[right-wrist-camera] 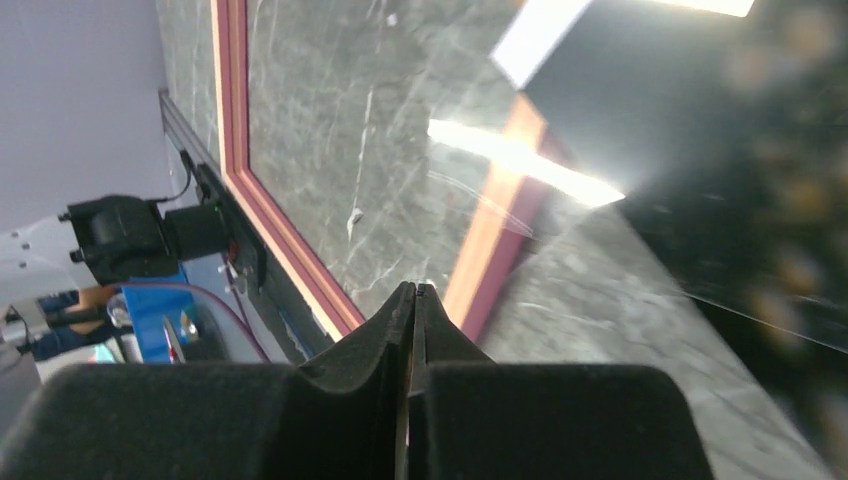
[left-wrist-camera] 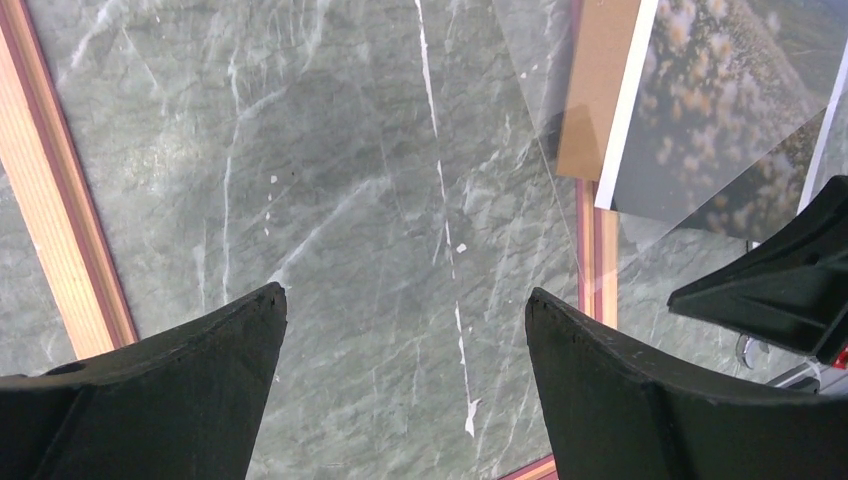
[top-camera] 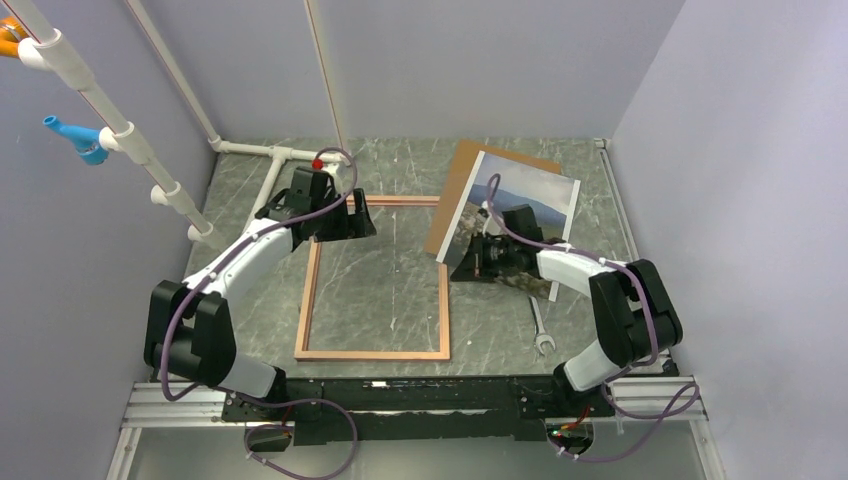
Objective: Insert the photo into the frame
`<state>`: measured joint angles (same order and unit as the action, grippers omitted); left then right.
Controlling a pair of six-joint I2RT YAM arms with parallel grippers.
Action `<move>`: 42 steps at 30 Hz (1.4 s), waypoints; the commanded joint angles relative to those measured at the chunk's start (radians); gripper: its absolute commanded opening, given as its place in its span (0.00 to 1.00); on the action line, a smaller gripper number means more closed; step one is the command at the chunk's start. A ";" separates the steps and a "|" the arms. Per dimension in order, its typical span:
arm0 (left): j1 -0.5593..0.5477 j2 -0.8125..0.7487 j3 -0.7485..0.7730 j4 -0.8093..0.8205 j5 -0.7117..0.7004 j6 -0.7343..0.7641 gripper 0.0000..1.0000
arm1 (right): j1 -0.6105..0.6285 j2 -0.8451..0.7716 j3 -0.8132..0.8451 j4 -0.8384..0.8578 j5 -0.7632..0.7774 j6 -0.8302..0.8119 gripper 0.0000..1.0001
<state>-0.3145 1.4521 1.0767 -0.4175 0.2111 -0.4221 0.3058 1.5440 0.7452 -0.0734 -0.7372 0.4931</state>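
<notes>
Left gripper point(top-camera: 352, 224) wide open, empty, over frame point(top-camera: 375, 354) far corner. Right gripper point(top-camera: 464, 264) closed on clear sheet point(right-wrist-camera: 600, 230) beside frame.

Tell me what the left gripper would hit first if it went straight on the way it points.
Most likely the bare marble table inside the frame. The open left gripper points down at it, and nothing shows in between. How far away the table is cannot be judged from this view.

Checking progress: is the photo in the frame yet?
Out. The photo lies beside the frame's right edge, partly on a brown board; table shows through the frame.
</notes>
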 commanded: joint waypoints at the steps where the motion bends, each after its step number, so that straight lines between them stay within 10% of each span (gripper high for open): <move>1: 0.003 -0.004 -0.014 0.006 0.010 0.013 0.92 | 0.068 0.009 0.043 0.037 0.025 -0.019 0.07; 12: 0.003 0.118 -0.048 0.223 0.299 -0.128 0.91 | 0.025 -0.057 -0.003 0.100 0.098 0.110 0.29; 21: -0.001 0.330 -0.061 0.625 0.503 -0.399 0.83 | -0.241 -0.249 -0.185 0.154 0.035 0.206 0.56; 42: -0.044 0.688 0.103 0.985 0.524 -0.615 0.48 | -0.394 -0.418 -0.193 -0.045 0.074 0.105 0.59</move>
<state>-0.3538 2.1174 1.1275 0.4435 0.6987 -1.0008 -0.0807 1.1572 0.5442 -0.1257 -0.6621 0.6090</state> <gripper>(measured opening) 0.526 0.589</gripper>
